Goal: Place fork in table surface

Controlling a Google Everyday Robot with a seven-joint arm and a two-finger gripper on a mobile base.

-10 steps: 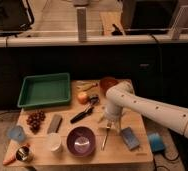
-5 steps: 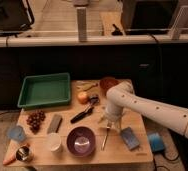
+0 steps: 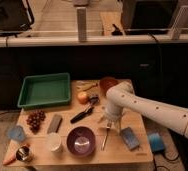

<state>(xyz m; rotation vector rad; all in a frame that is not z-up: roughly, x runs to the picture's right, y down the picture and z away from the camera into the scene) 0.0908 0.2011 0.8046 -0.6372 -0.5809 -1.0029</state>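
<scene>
Gripper [image 3: 109, 124] covering upper end of fork [image 3: 105, 140], white arm [image 3: 157, 113] cut by right edge, brown bowl [image 3: 106, 83] partly behind it.

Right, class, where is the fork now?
Camera view: the fork sits right of centre near the table's front, between the purple bowl and the blue sponge, its upper end at the gripper.

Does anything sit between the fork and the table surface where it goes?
Nothing visible does. The tool hangs at the fork's upper end, over bare table surface between the purple bowl and the blue sponge.
</scene>
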